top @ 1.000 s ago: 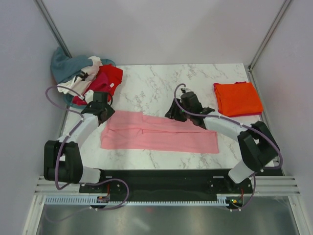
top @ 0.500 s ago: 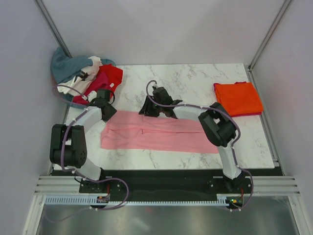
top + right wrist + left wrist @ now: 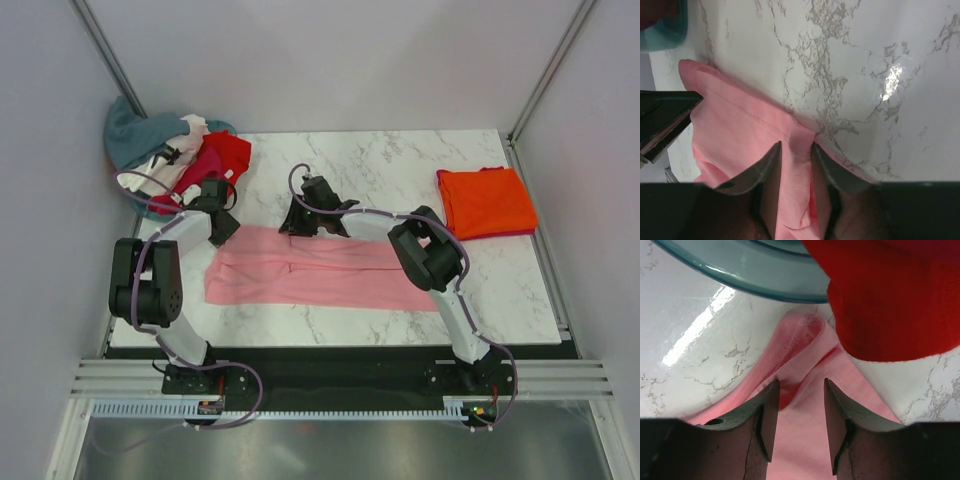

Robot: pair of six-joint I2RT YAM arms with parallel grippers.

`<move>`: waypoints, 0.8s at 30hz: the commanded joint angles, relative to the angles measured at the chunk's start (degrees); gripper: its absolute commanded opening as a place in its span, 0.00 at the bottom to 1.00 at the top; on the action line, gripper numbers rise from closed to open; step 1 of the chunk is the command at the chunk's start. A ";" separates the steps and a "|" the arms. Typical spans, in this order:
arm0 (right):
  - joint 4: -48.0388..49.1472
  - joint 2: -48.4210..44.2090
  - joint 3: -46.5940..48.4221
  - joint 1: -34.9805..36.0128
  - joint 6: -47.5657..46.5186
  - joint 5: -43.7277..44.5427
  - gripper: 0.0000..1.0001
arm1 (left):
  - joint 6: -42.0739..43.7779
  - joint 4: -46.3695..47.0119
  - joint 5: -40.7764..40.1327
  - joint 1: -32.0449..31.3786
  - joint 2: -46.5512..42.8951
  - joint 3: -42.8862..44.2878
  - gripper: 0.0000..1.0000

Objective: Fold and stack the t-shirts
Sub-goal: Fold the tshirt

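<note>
The pink shirt [image 3: 320,272] lies flat mid-counter [image 3: 400,170], light and limp, likely to sag, so I'd pinch its far edge, where left fingers [image 3: 767,420] and right fingers [image 3: 767,172] straddle it, narrowly parted.

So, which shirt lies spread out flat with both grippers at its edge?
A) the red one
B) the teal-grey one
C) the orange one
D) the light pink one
D: the light pink shirt lies spread out flat, and the left gripper and the right gripper are both at its far edge, while the orange shirt lies folded far to the right.
</note>
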 commanded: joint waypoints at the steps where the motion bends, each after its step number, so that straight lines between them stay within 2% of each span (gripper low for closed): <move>1: -0.42 1.85 2.14 0.43 -0.79 0.08 0.38 | -1.15 1.66 -1.77 0.21 0.72 1.20 0.48; 2: -0.50 1.85 2.22 0.51 -1.05 -0.01 0.29 | -1.06 1.75 -1.77 0.21 0.89 1.11 0.48; 4: -0.42 1.59 2.14 0.51 -1.40 -0.10 0.21 | -1.15 1.75 -2.04 0.12 0.63 0.85 0.48; 5: -0.33 0.98 2.05 0.43 -1.67 -0.10 0.14 | -1.15 1.92 -2.12 0.21 -0.06 0.32 0.48; 10: 1.42 -2.01 -0.41 0.78 -3.16 -0.53 0.00 | -0.36 4.20 -3.09 -0.58 -4.55 -2.32 0.47; 18: 10.47 -8.86 -9.28 1.92 -3.69 -2.20 0.00 | -1.23 3.50 -4.41 -0.67 -9.12 -4.34 0.48; 24: 13.64 -13.61 -14.90 3.41 -5.36 -4.58 0.07 | -0.71 3.06 -3.45 -0.50 -8.95 -3.90 0.49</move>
